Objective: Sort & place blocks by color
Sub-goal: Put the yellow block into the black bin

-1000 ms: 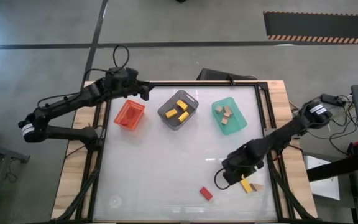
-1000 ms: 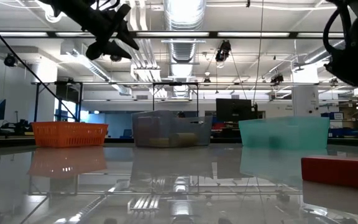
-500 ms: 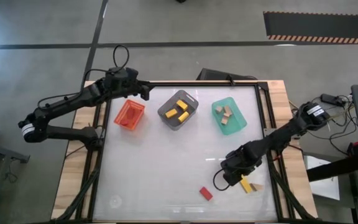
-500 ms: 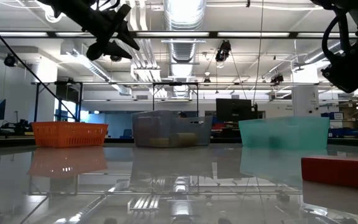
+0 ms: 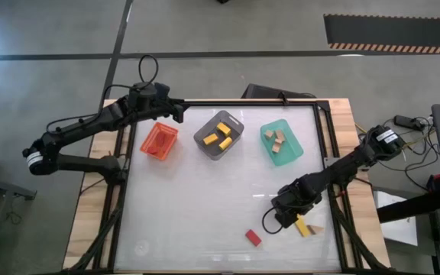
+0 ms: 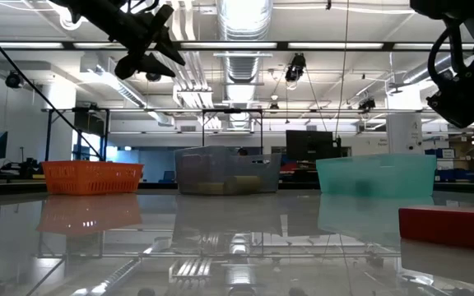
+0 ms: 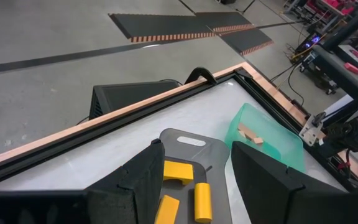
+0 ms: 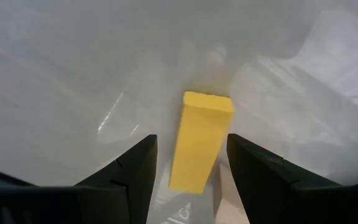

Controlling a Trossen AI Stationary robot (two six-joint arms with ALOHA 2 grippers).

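While most of the sorting looked done, three pieces were still loose on the bench (image 5: pixel 189 206) near its front right corner. The orange bin (image 5: pixel 159 139) toward the back left held red, though I could not count the pieces; the grey bin (image 5: pixel 219 134) at back centre held several yellow blocks (image 5: pixel 221 128), and the green bin (image 5: pixel 281 143) to its right held tan blocks (image 5: pixel 279 139). Left out were a red block (image 5: pixel 253 237) lying alone by the front edge, a yellow bar (image 8: pixel 201 140) and a pale tan block (image 5: pixel 315 229) lying just beside the bar. Hovering right over that yellow bar was the right gripper (image 8: pixel 190 163), jaws spread, one finger on either side of it, nothing pinched yet. Up at the back left corner the left gripper (image 7: pixel 194 171) hung above the orange bin, jaws spread and empty, facing the grey bin. By my reckoning, that left three blocks to carry: yellow to grey, tan to green, red to orange, with the yellow bar looking next in line.
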